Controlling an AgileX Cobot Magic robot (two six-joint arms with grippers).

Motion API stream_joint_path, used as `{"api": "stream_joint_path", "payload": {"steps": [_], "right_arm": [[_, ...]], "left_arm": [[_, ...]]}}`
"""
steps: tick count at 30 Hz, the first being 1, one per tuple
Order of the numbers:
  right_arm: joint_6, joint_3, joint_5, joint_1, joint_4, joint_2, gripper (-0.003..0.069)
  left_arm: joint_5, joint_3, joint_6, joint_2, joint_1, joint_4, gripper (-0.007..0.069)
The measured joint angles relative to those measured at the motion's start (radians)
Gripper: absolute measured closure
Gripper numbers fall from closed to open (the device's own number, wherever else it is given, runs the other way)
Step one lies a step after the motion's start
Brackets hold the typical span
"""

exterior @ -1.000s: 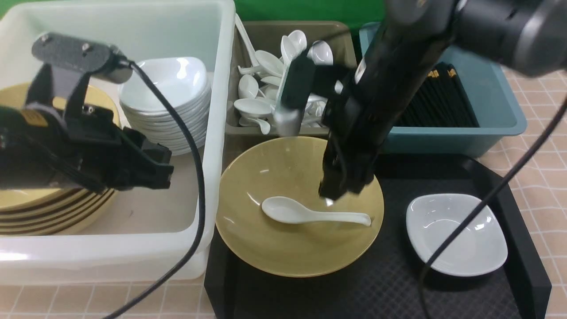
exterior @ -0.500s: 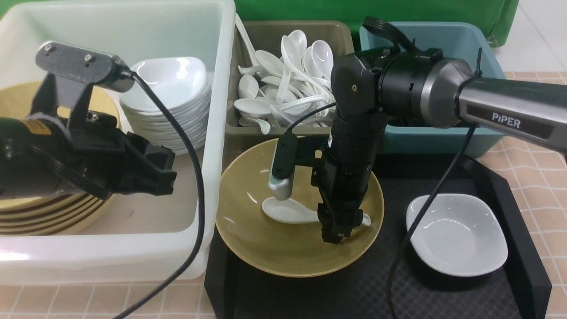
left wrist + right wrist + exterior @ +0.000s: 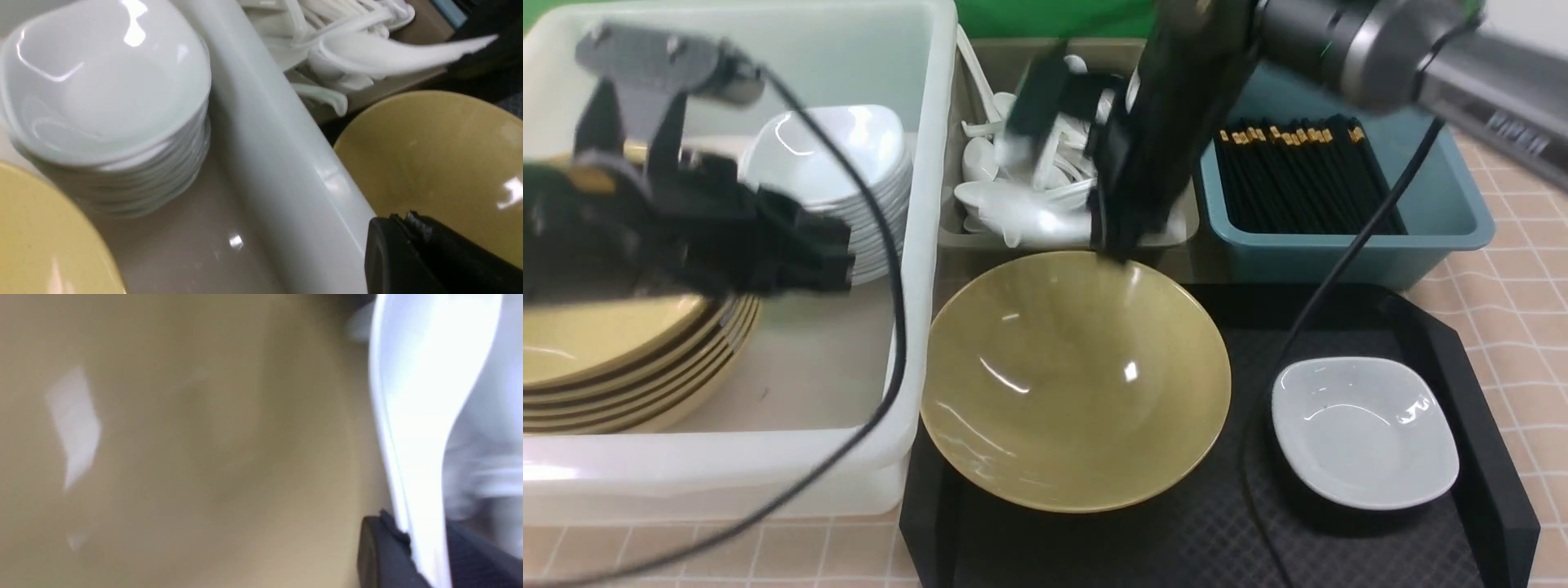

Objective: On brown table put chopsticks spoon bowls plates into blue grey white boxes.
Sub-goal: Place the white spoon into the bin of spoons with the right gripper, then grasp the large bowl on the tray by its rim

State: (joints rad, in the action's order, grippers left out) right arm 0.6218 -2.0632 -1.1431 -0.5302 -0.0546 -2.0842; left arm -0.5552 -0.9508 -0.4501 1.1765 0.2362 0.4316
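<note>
Above the front rim of the olive-grey box (image 3: 992, 53), our right hand (image 3: 1112, 237) was clamped on the handle of the white soup spoon (image 3: 380, 53). A moment earlier the spoon had lain in the yellow bowl (image 3: 1070, 384) on the black tray (image 3: 1217, 523), and that bowl now sat empty. We judged the spoon almost ready to drop among the others. Our left hand (image 3: 833, 257), fingers together and holding nothing, hovered inside the white box (image 3: 923, 204).

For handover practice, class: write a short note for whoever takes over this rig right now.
Left gripper: shut, empty, over the white box.
Right gripper: shut on the spoon, at the grey box's near edge.
Done: chopsticks in the blue box; stacked bowls and plates in the white box.
To do: drop the spoon in; box the bowl and plate on the black tray.
</note>
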Motion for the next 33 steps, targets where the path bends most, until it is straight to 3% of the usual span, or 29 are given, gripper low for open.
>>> {"api": "stream_joint_path", "payload": {"steps": [6,8,10,14,17,20,23,24,25,26,27,28,30,33], "right_arm": [[-0.252,-0.031,0.412,0.075,0.004,-0.016,0.0500],[-0.279,-0.032,0.482,0.081,0.004,-0.032,0.0493],[-0.322,-0.032,0.561,0.088,0.003,-0.068,0.0422],[-0.387,-0.032,0.558,0.089,0.002,-0.092,0.0190],[-0.392,-0.065,0.463,0.089,0.001,-0.081,0.0039],[-0.387,-0.132,0.289,0.090,0.001,-0.053,-0.0016],[-0.348,-0.199,0.078,0.090,0.000,-0.013,-0.0029],[-0.325,-0.218,-0.006,0.090,0.000,0.003,-0.0029],[-0.322,-0.220,-0.017,0.090,0.000,0.008,-0.0029],[-0.318,-0.221,-0.074,0.090,0.000,0.029,-0.0022],[-0.321,-0.211,-0.089,0.090,0.000,0.043,-0.0008],[-0.322,-0.209,-0.093,0.090,0.000,0.050,-0.0006],[-0.322,-0.164,-0.109,0.090,0.000,0.097,0.0050],[-0.317,-0.083,-0.112,0.090,0.000,0.178,0.0123]], "left_arm": [[-0.079,-0.206,0.003,0.159,0.000,-0.008,0.0619],[-0.097,-0.245,0.004,0.188,0.000,-0.008,0.0619],[-0.132,-0.293,0.009,0.234,0.000,-0.008,0.0619],[-0.175,-0.333,0.015,0.270,0.000,-0.008,0.0617],[-0.249,-0.375,0.003,0.294,0.000,-0.009,0.0614],[-0.350,-0.444,-0.008,0.332,0.000,-0.007,0.0613],[-0.446,-0.513,-0.025,0.391,0.007,-0.005,0.0592],[-0.473,-0.543,-0.030,0.421,0.016,-0.012,0.0515],[-0.478,-0.548,-0.031,0.426,0.018,-0.014,0.0499],[-0.503,-0.586,-0.035,0.469,0.043,-0.039,0.0382],[-0.521,-0.612,-0.038,0.503,0.070,-0.065,0.0314],[-0.521,-0.616,-0.038,0.509,0.070,-0.065,0.0305],[-0.545,-0.661,-0.041,0.576,0.142,-0.139,0.0214],[-0.555,-0.703,0.009,0.657,0.223,-0.236,0.0164]]}}
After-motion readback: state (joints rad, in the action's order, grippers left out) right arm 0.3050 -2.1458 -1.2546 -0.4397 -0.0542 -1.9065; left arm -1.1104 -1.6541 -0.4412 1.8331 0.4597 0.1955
